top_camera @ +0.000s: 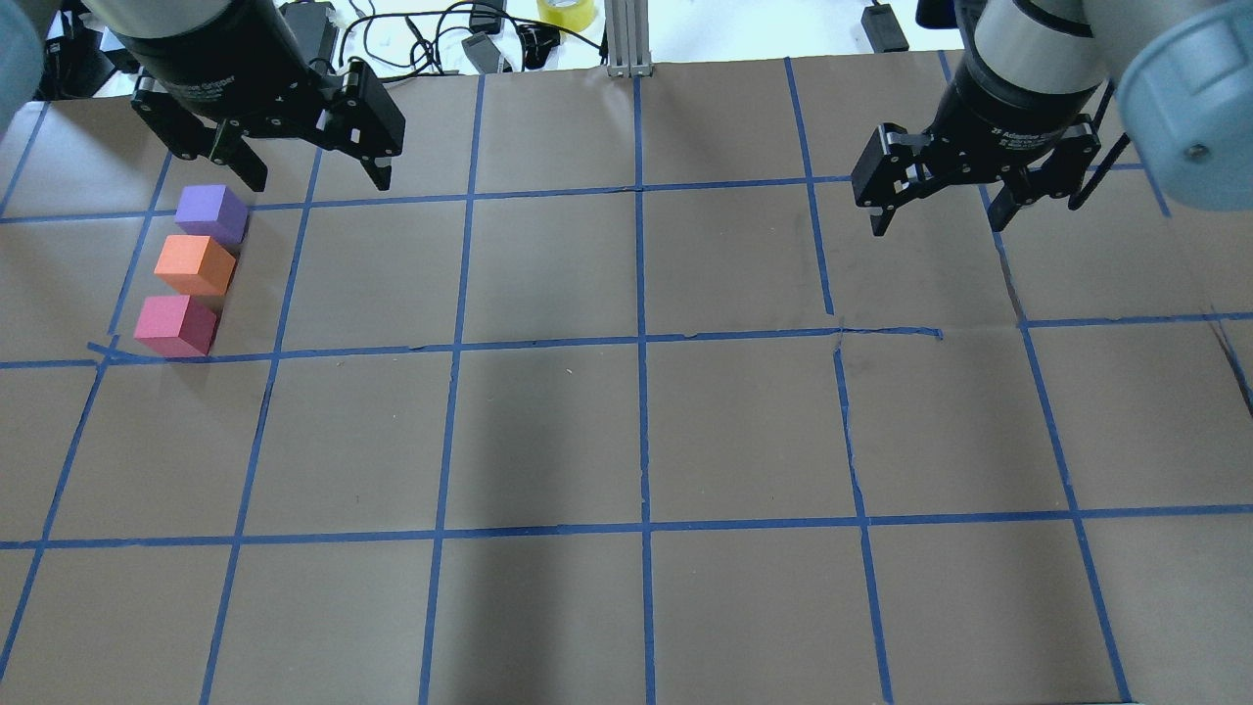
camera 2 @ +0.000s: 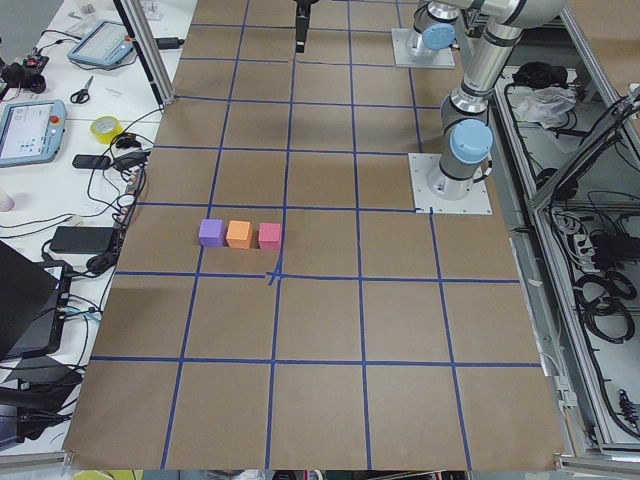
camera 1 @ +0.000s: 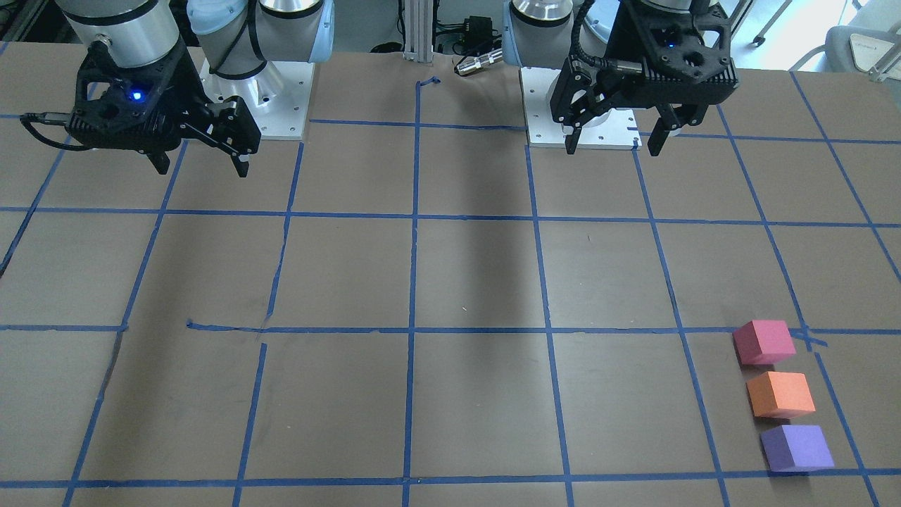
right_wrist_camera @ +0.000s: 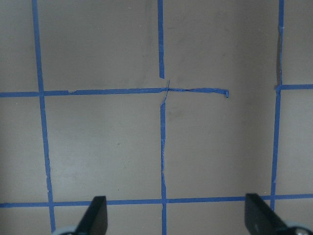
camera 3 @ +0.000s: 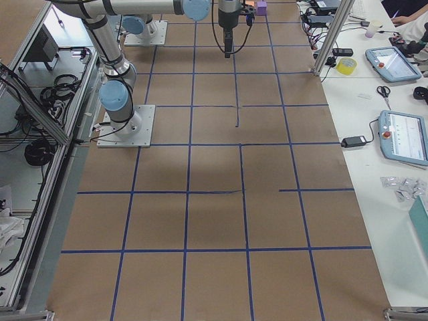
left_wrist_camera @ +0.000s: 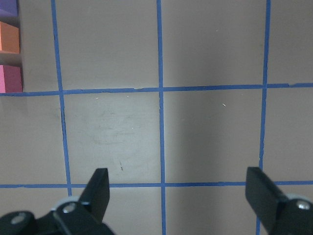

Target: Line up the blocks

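Observation:
Three small cubes stand in a straight row, close together, near the table's far left. In the overhead view they are purple, orange and pinkish-red. They also show in the front view as pinkish-red, orange and purple. The left wrist view catches them at its left edge. My left gripper hangs open and empty, raised, right of the purple cube and nearer to me. My right gripper hangs open and empty over the right half of the table.
The brown table carries a grid of blue tape lines. The two arm bases stand at the robot's edge. Cables, a tape roll and tablets lie off the table on the operators' side.

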You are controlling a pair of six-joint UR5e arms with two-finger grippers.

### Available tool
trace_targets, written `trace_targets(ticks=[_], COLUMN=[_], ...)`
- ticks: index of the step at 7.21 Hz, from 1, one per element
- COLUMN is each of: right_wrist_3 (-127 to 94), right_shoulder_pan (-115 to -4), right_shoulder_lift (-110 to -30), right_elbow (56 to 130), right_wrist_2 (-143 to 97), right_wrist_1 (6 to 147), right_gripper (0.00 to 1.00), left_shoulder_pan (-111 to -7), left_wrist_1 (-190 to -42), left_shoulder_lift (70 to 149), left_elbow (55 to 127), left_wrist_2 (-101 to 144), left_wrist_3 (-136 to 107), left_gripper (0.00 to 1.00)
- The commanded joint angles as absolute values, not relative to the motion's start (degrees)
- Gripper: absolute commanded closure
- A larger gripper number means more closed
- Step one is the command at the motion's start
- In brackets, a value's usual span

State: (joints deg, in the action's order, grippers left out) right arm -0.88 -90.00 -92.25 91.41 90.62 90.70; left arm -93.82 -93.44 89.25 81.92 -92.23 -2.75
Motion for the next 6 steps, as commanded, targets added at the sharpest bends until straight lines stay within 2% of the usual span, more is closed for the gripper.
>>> trace_targets(ticks=[1, 6], right_wrist_3=[-0.9, -0.9], right_shoulder_pan=[-90.0, -90.0], right_shoulder_lift=[-92.3, -92.2], right_elbow=[91.4, 91.4], right_wrist_2=[90.7, 90.7], right_wrist_1=[90.7, 90.8], right_gripper=[0.00, 0.00], left_shoulder_pan=[-93.9, -93.9], left_wrist_1=[-93.3, -93.6], left_shoulder_lift=[89.0, 88.5], left_elbow=[82.5, 82.6], left_wrist_2=[-92.2, -92.4], left_wrist_3=[-2.7, -2.7], left_gripper=[0.00, 0.00])
